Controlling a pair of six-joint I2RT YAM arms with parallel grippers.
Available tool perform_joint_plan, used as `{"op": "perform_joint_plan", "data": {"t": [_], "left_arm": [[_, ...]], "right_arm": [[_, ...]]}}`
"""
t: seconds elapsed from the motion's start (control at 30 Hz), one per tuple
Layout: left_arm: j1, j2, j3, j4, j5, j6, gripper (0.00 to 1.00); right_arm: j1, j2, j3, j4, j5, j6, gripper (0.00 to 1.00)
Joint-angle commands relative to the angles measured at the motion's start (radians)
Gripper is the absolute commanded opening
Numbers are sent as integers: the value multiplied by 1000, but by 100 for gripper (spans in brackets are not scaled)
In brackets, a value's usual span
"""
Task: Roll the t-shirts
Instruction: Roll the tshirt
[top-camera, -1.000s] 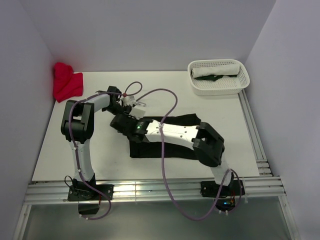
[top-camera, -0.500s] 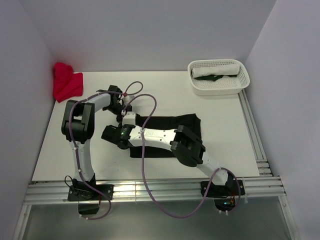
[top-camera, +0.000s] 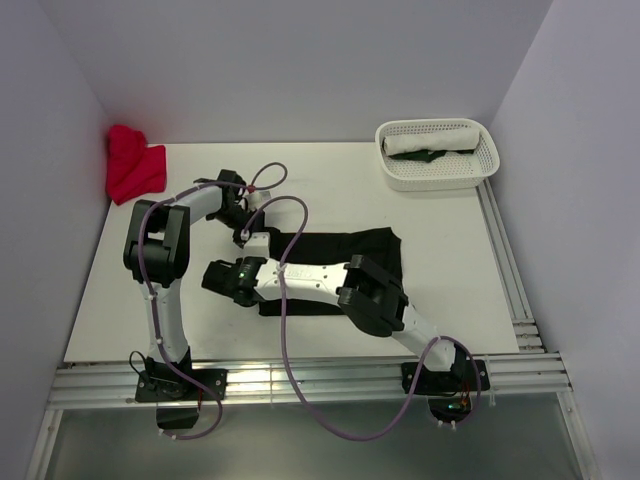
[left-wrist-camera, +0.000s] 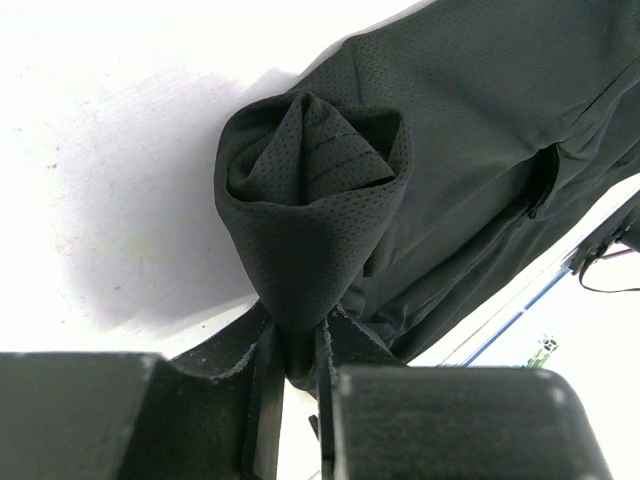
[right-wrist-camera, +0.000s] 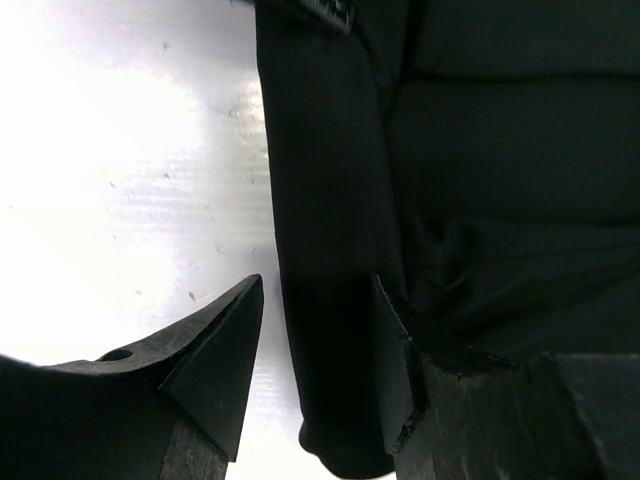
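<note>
T-shirts: 1 black (top-camera: 375, 246), 1 red (top-camera: 133, 166), 1 white (top-camera: 432, 141), 1 green (top-camera: 426, 157); 1 basket (top-camera: 437, 184).

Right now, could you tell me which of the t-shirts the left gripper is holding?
The black t-shirt spread mid-table: the left gripper pinches its bunched edge. The red t-shirt lies crumpled far left; the white t-shirt sits in the basket.

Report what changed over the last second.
The right gripper came down and moved toward the near edge across the black t-shirt. Its open jaws now straddle the shirt's folded left edge. The left gripper stayed clamped on a bunched corner of the shirt. The red t-shirt and the basket did not move.
</note>
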Motion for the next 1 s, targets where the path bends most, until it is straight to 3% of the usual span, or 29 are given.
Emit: {"op": "perform_joint_plan", "data": {"t": [0.0, 0.13, 0.23, 0.27, 0.43, 0.57, 0.8, 0.97], "left_arm": [[0, 0, 34, 13, -81, 40, 20], [0, 6, 49, 3, -74, 40, 22], [0, 15, 72, -9, -62, 40, 25], [2, 17, 86, -13, -59, 41, 27], [11, 8, 141, -38, -10, 49, 47], [31, -1, 202, -70, 51, 92, 60], [121, -37, 226, -81, 249, 148, 64], [167, -44, 141, -77, 350, 215, 65]], "right_arm": [[12, 22, -11, -38, -20, 44, 54], [11, 24, -28, -47, -40, 59, 50], [11, 10, -57, -26, -58, 61, 42], [8, 5, -72, -13, -60, 62, 35], [-3, -68, -169, 95, -100, 61, 22], [-26, -179, -381, 362, -170, 55, 8], [-93, -389, -757, 870, -347, 78, 8], [-167, -426, -1037, 1368, -512, 165, 8]]}}
